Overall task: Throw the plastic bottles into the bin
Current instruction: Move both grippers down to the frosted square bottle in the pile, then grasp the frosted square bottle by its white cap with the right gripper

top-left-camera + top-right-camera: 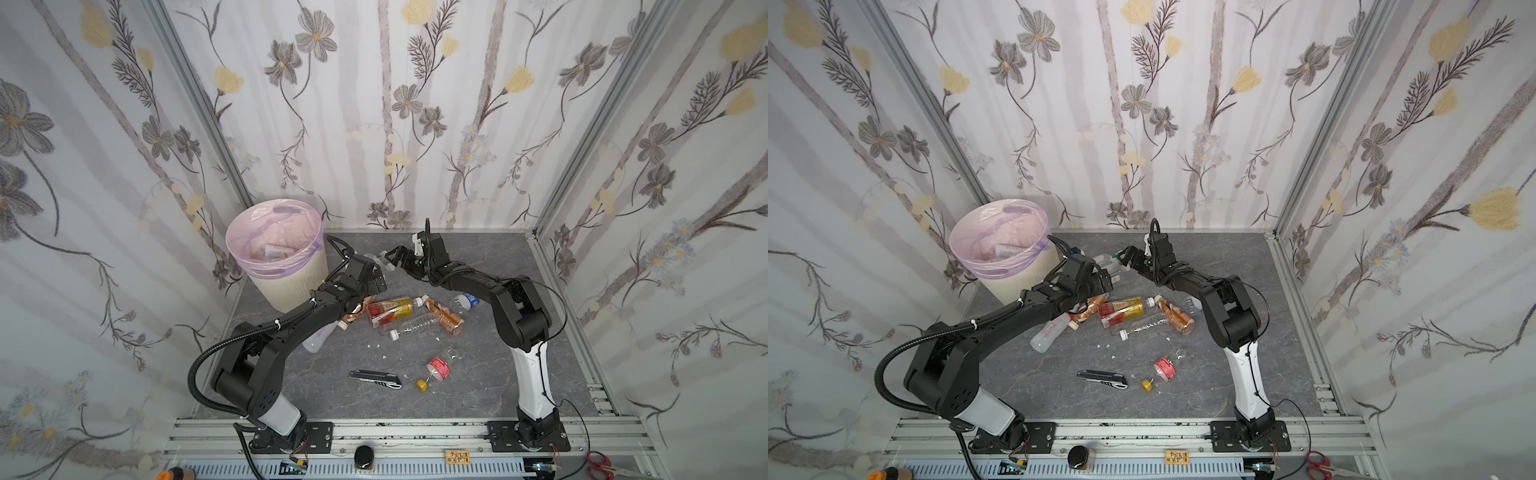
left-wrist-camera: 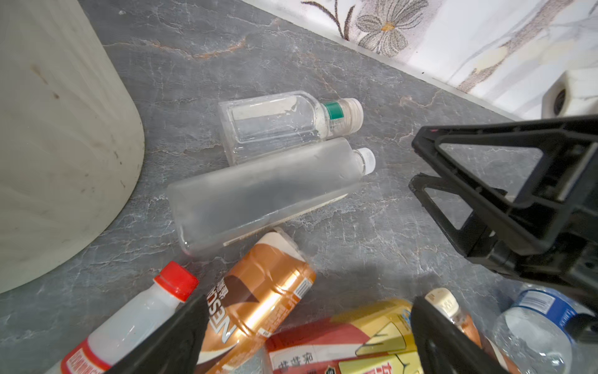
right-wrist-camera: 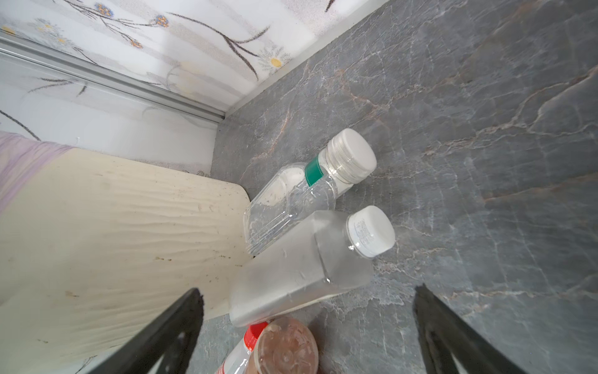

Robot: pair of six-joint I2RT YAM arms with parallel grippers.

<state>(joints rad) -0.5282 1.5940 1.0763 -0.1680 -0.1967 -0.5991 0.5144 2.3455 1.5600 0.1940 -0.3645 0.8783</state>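
Note:
The bin (image 1: 291,286) stands at the back left, cream with a pink liner, and a bottle (image 1: 276,251) lies inside. Two clear plastic bottles lie side by side next to it: one with a green neck band (image 2: 278,119) (image 3: 291,194), one frosted (image 2: 262,191) (image 3: 301,268). My right gripper (image 1: 392,255) (image 3: 304,323) hovers open just right of their caps. My left gripper (image 1: 372,291) (image 2: 307,340) is open above a copper-labelled bottle (image 2: 259,291) and a red-and-yellow-labelled one (image 1: 390,311). Neither gripper holds anything.
Mid-floor lie an amber bottle (image 1: 446,318), a clear one (image 1: 415,326), a blue-labelled one (image 1: 467,300) and a red-capped one (image 2: 139,323). Nearer the front lie a red-labelled bottle with a yellow cap (image 1: 436,370) and a utility knife (image 1: 376,379). The back wall is close behind.

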